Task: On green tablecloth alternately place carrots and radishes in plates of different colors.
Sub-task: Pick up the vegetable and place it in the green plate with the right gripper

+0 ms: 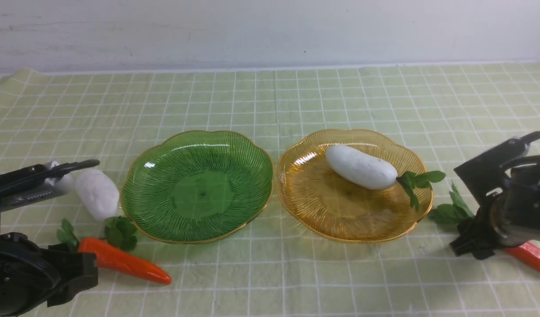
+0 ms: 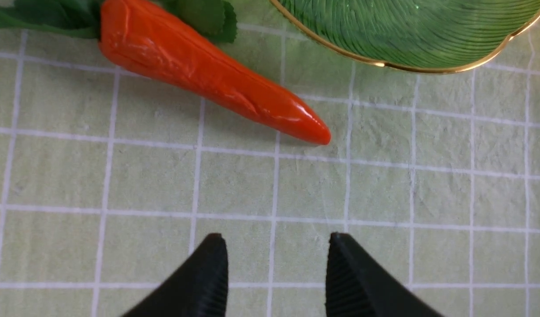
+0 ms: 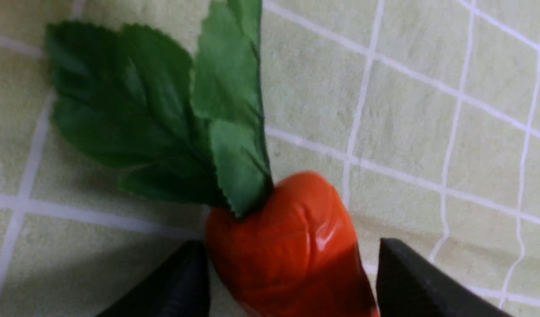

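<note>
A plain white wall stood behind the table, which was covered by the green tablecloth (image 1: 296,97). In the front view, two plates were seen side by side at the centre. The green plate (image 1: 164,154) on the left was bare, and the amber plate (image 1: 323,207) on the right had one radish (image 1: 361,167) lying in it. A second radish (image 1: 98,193) lay on the cloth just left of the green plate, with the left carrot (image 1: 124,262) nearer than it. The right carrot (image 1: 532,257) lay on the cloth to the right of the amber plate.

In the left wrist view, the left gripper (image 2: 276,251) was held parted over bare cloth. Nothing lay between its fingers, and the left carrot's tip lay apart from it.

In the right wrist view, the right gripper (image 3: 290,246) was spread around the thick shoulder of the right carrot. A gap showed on one side, so nothing was gripped. The carrot was judged light, stiff and glossy, hence slippery along its taper. The thick end just below the leaves (image 3: 155,123) was judged the best hold, the leaves being too limp.
</note>
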Robot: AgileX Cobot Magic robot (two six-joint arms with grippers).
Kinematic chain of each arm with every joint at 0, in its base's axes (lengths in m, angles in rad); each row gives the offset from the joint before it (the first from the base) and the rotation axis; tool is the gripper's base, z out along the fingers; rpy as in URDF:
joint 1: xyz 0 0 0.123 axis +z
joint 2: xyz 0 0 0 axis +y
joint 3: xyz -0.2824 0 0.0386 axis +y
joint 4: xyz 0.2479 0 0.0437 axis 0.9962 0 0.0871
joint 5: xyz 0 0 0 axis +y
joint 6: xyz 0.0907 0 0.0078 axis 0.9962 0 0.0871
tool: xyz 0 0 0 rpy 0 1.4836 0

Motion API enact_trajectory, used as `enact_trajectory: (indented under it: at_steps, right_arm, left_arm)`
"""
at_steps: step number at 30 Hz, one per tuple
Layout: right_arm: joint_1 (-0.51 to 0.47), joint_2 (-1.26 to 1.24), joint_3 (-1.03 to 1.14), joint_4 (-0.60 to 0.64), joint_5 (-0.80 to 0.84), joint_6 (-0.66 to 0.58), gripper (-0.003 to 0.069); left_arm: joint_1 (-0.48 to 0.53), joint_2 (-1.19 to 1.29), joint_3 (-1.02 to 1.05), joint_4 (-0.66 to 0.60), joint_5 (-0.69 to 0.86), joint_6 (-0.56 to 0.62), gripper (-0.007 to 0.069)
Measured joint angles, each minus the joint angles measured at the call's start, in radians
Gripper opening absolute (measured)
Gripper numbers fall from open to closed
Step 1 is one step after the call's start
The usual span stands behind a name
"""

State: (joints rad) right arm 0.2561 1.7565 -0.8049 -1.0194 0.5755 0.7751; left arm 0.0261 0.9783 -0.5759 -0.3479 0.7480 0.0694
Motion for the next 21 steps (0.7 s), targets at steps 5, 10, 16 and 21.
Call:
enact_trajectory:
  at_steps: [5,10,16,21]
  right_arm:
    - [0.000,0.009,-0.006,-0.009,0.001,0.002,0.0435]
    - [0.000,0.000,-0.015,-0.005,0.075,0.003,0.0383]
    - [0.000,-0.124,-0.130,0.072,0.318,0.000,0.0383]
    - [0.008,-0.260,-0.304,0.340,0.367,-0.123,0.0383]
  left_arm:
    - [0.000,0.000,0.029,0.001,-0.016,0.001,0.0286]
    - [0.000,0.000,0.043,0.003,-0.021,0.002,0.0286]
    - [0.000,0.000,0.043,0.003,-0.021,0.002,0.0286]
    - [0.000,0.000,0.043,0.003,-0.026,0.002,0.0286]
